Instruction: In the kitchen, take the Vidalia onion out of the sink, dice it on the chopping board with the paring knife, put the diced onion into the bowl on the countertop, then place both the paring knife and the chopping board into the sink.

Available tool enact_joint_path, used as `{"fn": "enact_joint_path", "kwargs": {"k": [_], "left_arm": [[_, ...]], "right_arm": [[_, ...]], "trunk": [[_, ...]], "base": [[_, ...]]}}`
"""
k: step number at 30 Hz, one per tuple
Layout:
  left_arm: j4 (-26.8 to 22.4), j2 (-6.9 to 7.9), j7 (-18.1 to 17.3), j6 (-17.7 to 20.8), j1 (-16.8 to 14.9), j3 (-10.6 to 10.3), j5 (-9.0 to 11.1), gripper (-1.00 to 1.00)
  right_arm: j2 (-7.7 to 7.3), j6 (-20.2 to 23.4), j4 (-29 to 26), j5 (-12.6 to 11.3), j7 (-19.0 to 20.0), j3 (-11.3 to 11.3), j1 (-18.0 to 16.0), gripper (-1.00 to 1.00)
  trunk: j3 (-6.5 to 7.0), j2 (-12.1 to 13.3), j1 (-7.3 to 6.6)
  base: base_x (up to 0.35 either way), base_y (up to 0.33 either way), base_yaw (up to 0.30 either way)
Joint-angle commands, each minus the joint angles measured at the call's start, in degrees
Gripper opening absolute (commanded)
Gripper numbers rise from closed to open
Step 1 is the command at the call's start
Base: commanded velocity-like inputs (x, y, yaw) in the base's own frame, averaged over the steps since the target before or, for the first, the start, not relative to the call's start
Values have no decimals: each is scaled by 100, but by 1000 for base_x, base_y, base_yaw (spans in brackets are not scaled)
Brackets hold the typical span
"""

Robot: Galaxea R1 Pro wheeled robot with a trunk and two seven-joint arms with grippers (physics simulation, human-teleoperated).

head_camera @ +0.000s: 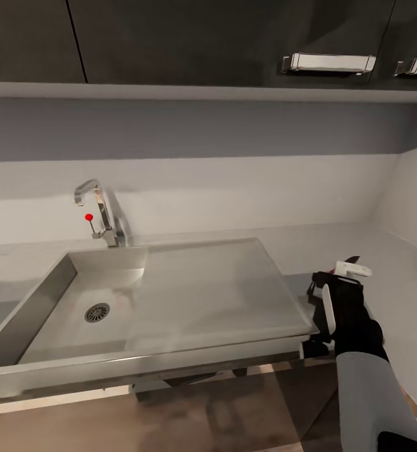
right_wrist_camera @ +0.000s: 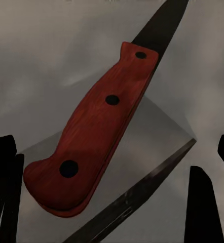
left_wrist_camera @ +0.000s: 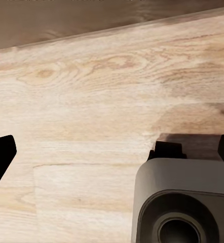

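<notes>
Sink (head_camera: pixel 76 295): basin bare, flat drainboard alongside, faucet (head_camera: pixel 102 210) at the rear edge. Table (head_camera: pixel 397 282): grey, open to the right. Right end effector (head_camera: pixel 350 267): beside the sink's right rim, fingers open around the paring knife (right_wrist_camera: pixel 94 136); blade tip cut off. Left end effector (left_wrist_camera: pixel 112 152): fingers spread above wood floor (left_wrist_camera: pixel 91 91).

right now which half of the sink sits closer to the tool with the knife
The flat drainboard, beside the right tool; the deep basin lies farther left.
</notes>
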Motion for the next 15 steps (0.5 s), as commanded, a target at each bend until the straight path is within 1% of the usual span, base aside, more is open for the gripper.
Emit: {"fn": "enact_joint_path", "kwargs": {"k": [1,15], "left_arm": [[23,-3,10,-39,-10,-46,44,100],[23,-3,10,-40,-12,-47,47,100]], "right_arm": [[2,69,35,95,26,-14,-3,100],[-3,66,42,94,24,-14,-3,100]], "trunk": [[-7,-2,0],[-7,-2,0]], "base": [[0,0,0],[0,0,0]]}}
